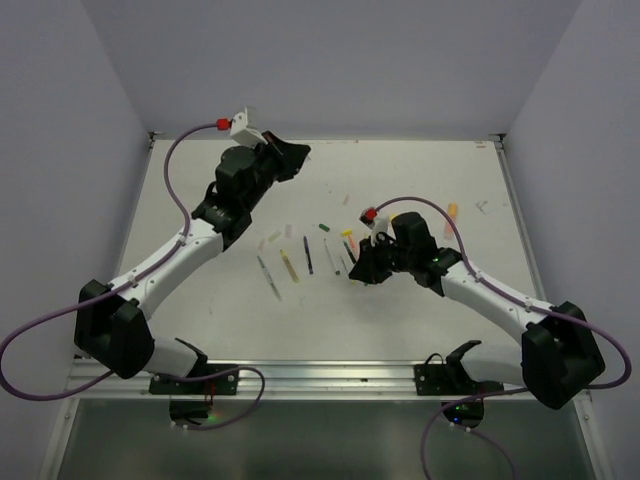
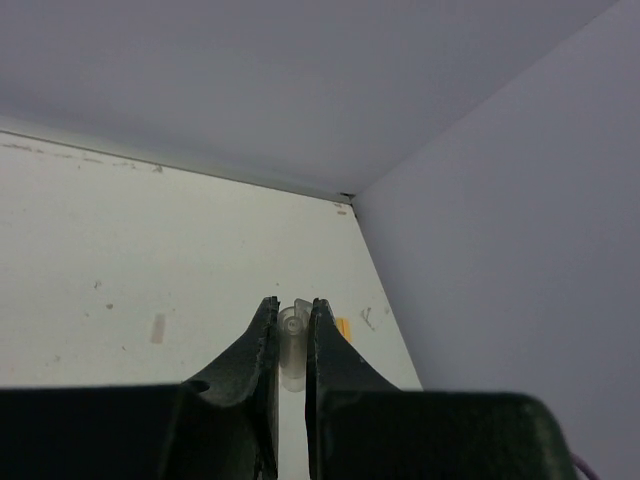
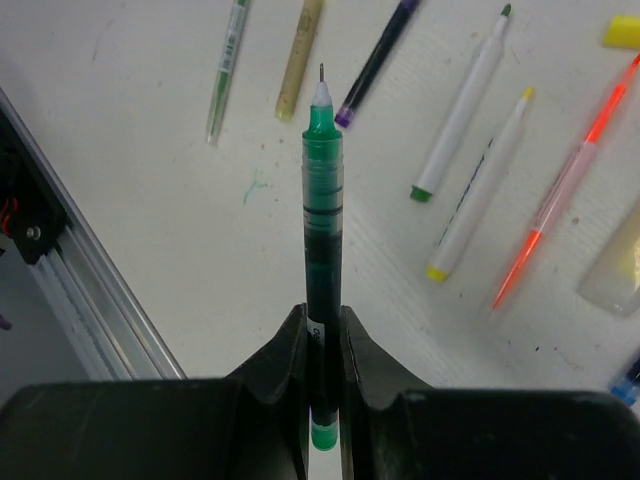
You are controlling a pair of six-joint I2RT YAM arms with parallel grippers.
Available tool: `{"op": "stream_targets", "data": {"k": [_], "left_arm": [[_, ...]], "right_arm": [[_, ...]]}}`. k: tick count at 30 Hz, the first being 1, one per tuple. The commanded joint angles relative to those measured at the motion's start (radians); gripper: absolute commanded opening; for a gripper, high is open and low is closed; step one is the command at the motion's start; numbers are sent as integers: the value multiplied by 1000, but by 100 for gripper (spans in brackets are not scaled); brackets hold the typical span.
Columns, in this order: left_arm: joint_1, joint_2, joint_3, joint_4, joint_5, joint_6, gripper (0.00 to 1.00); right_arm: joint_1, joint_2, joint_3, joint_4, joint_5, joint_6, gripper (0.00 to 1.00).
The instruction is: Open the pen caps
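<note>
left pincer (image 2: pixel 290 312): jaws drawn narrow and clamped on a clear cap (image 2: pixel 292 345). the cap stands between the two fingers, its rounded end level with their tips. in the top view this pincer (image 1: pixel 285 158) is raised over the back middle part of the bench (image 1: pixel 420 170) and points toward the back.

right pincer (image 3: pixel 322 322): jaws narrow, closed on a green pen (image 3: pixel 322 200) near its back end. the barrel runs straight out past the fingertips. its fine metal tip is bare, with the cap off. the pen is held above the bench, and bare surface lies under the barrel.

bench, right wrist view, beyond the green pen's tip: a pale green pen (image 3: pixel 228 60), an olive pen (image 3: pixel 298 55) and a dark pen (image 3: pixel 378 55) lie side by side. to their right lie a white marker with a green end (image 3: pixel 465 100), a white marker with a yellow end (image 3: pixel 480 185) and a thin orange pen (image 3: pixel 565 190). all of these are uncapped. a yellow cap (image 3: pixel 620 30) lies at the upper right edge. a pale yellow piece (image 3: pixel 615 265) is cut off at the right edge, and i cannot tell whether it is a cap or a barrel.

top view: the row of pens (image 1: pixel 300 258) lies mid-bench between the two arms. an orange and pale pink piece sits well apart, behind the right arm.
</note>
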State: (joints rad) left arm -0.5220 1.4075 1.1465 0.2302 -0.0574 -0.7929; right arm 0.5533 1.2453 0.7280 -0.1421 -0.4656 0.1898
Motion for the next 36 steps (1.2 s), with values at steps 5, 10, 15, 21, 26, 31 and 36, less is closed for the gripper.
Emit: {"op": "stream_targets", "data": {"k": [5,10,15,21,26,31,36], "left_arm": [[11,21,84,-41,16,61,0],[11,28,22,-181,100,84,1],[11,77,-62,-288,195,55,5],[7,212,-38,-364,196,67,6],[7,335,25,-411,168,92,8],[7,438,88,-428,177,106,10],[10,514,145,-465,177,116,14]], "right_arm": [[0,-43,-26,-33,79,51,0],[23,47,10,-40,148,115,0],[91,152,71,-4,205,189,0],[177,333,169,19,346,292,0],[236,442,272,-8,427,319,0],[247,532,327,-39,464,349,0],[249,592,381,-74,489,356,5]]}}
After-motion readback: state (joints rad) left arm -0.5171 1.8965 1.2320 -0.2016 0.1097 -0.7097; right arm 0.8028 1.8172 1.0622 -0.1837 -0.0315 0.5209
